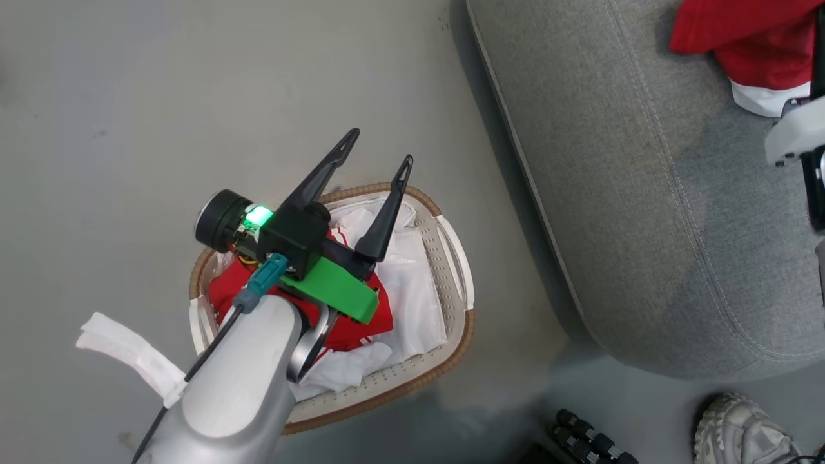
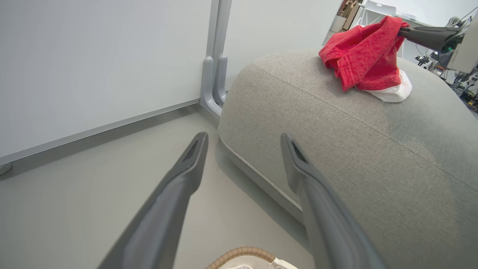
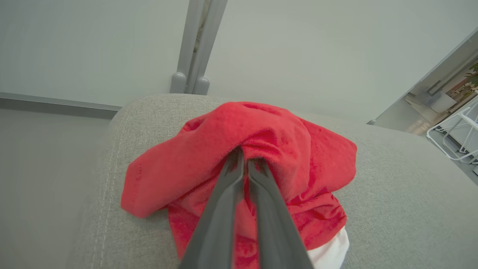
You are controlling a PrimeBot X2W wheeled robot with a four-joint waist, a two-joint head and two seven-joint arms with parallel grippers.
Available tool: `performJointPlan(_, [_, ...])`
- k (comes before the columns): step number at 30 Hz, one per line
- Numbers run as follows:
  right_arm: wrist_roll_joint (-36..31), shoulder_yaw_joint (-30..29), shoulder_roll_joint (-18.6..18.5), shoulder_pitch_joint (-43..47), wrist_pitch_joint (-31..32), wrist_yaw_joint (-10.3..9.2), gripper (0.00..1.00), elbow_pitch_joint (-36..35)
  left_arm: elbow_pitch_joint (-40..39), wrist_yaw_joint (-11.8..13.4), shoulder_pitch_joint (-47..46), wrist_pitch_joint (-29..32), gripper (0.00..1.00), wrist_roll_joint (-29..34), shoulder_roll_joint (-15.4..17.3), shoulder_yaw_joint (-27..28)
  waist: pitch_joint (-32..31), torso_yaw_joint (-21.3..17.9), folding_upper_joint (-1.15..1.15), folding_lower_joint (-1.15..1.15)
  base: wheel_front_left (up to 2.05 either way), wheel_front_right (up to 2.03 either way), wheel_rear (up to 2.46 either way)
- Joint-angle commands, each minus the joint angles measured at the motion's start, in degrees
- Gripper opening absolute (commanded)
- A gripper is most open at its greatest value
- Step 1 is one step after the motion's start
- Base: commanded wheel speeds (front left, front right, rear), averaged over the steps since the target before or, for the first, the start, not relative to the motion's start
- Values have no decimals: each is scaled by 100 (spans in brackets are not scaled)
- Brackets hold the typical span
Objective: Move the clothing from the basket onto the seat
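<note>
Clothing (image 3: 269,127) on seat (image 3: 403,209), in right tool (image 3: 245,160)

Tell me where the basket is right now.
The basket sits on the floor at the head view's lower centre, left of the grey seat, under the open left gripper, with red clothing inside.

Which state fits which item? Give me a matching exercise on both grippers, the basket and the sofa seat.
Items:
1. left gripper
2. right gripper
3. oval cream-white perforated plastic basket
4. large grey fabric seat

States:
A. jaws closed on a bright red soft fabric garment
B. carries that garment on top
C. jaws apart, holding nothing
D. has red clothing lying inside it

Pairs: 1-C, 2-A, 3-D, 4-B
</note>
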Motion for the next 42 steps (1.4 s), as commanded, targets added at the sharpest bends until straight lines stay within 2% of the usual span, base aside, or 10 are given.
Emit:
performJointPlan(1, [49,-102,24,224,-12,-10,100,-146,-9,-11,90,3,100,25,-32,126,-112,45,65,-1,0,0,0])
performJointPlan(5, [179,-321,238,912,-12,-9,100,-665,6,-11,292,3,100,59,-69,478,-349,100,65,-1,0,0,0])
performJointPlan(11, [426,-255,378,1811,-12,-9,100,-1116,-8,8,709,3,100,152,-142,1136,-812,268,65,-1,0,0,0])
performJointPlan(17, [536,261,485,2327,-12,-9,100,-1434,87,69,1207,3,100,303,-229,1901,-1332,571,65,-1,0,0,0])
performJointPlan(25, [622,660,738,2745,-12,-10,100,-1634,149,94,1805,3,100,409,-384,2847,-1972,1212,65,-1,0,0,0])
performJointPlan(33, [667,701,955,3242,-12,-9,100,-1604,127,119,2391,3,100,612,-478,3268,-2546,1740,65,-1,0,0,0])
performJointPlan(42, [572,640,1120,3846,-12,-9,100,-1573,128,127,3041,3,100,466,-494,3250,-3135,1973,65,-1,0,0,0])
